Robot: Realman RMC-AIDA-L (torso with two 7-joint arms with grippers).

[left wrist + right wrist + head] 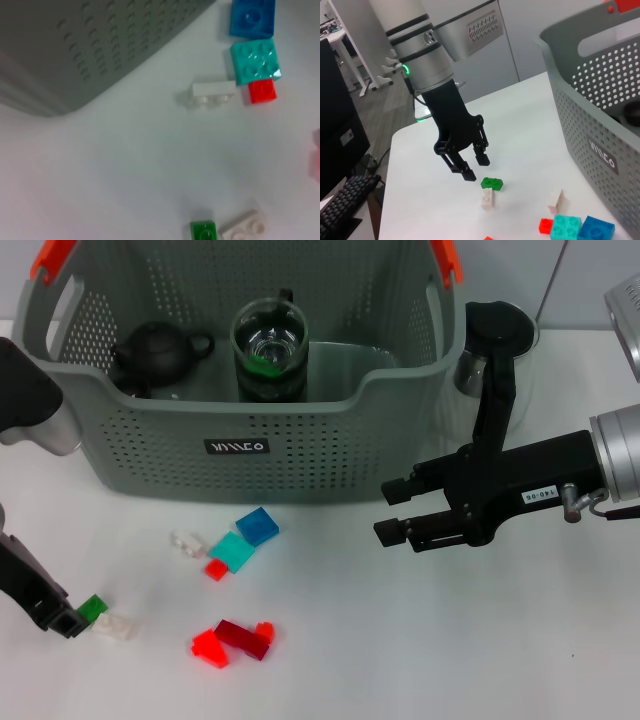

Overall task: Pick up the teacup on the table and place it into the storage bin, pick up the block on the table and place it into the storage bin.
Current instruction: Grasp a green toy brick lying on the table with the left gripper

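The grey perforated storage bin (150, 455) stands at the back of the table. Inside it a glass teacup (268, 348) with a black handle stands upright beside a black teapot (155, 348). A small green block (92, 607) lies at the front left, against a clear white block (117, 627). My left gripper (62, 618) is open just left of the green block and holds nothing; the right wrist view shows it (474, 167) a little above the green block (492, 184). My right gripper (392, 512) hovers open and empty in front of the bin's right corner.
Loose blocks lie in front of the bin: blue (257, 526), teal (233, 552), small red (216, 569), clear (187, 543), and a red and dark red cluster (235, 640). A glass pitcher stands right of the bin, behind my right arm.
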